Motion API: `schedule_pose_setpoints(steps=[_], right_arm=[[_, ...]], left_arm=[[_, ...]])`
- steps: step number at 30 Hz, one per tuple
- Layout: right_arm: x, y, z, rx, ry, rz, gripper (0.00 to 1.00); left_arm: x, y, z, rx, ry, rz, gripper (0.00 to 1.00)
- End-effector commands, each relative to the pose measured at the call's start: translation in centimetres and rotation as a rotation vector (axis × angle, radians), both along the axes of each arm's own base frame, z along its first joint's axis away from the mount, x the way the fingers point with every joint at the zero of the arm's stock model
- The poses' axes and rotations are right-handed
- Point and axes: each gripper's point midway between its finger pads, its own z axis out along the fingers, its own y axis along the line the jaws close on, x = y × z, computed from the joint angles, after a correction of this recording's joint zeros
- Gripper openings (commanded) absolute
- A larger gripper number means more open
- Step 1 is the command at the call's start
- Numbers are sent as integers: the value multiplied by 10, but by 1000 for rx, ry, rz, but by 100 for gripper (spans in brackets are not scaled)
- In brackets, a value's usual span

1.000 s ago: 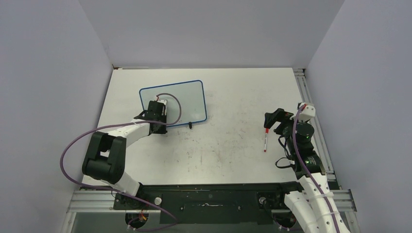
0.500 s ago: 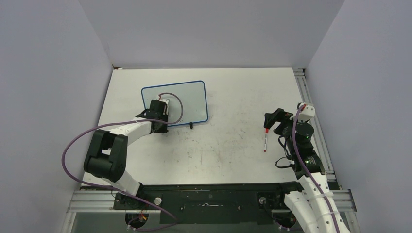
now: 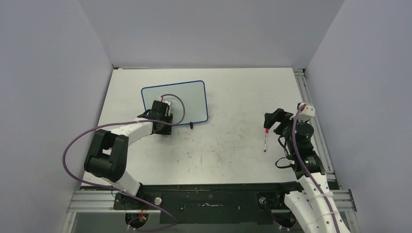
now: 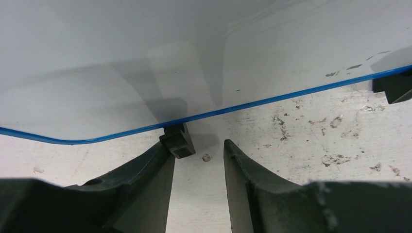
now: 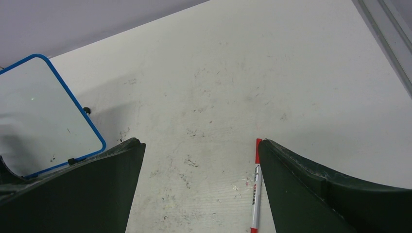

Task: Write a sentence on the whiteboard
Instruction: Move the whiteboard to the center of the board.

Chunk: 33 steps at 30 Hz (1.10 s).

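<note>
The whiteboard [image 3: 192,97], glossy white with a thin blue frame, lies at the far left of the table. It also shows in the left wrist view [image 4: 121,63] and the right wrist view [image 5: 39,111]. No red sentence shows on it. My left gripper [image 3: 161,126] is open at the board's near edge [image 4: 199,145]. Its left finger touches a black clip foot [image 4: 177,141]. A red-capped marker [image 3: 266,140] lies on the table at the right. My right gripper [image 3: 273,121] is open and empty above it, and the marker [image 5: 254,194] lies beside its right finger.
The second black clip foot [image 3: 192,125] sits at the board's near right corner. The tabletop [image 3: 228,145] is white and scuffed. Grey walls close the left, back and right. A metal rail [image 3: 316,121] runs along the right edge.
The whiteboard has shifted slightly to the right, and my left gripper has moved right with it. The right arm and the marker have not moved.
</note>
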Motion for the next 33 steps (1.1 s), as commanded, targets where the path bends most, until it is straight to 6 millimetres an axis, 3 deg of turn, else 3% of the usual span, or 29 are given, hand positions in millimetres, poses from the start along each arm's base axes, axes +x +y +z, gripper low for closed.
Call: schedule_pose_setpoints(steps=[1, 21, 33], right_arm=[[2, -5, 4, -15, -26, -21, 90], [4, -5, 1, -17, -17, -20, 90], [4, -5, 0, -19, -16, -20, 90]], left_arm=[[5, -5, 17, -37, -34, 49, 40], [26, 14, 38, -81, -168, 316, 36], [34, 11, 31, -130, -163, 340, 32]])
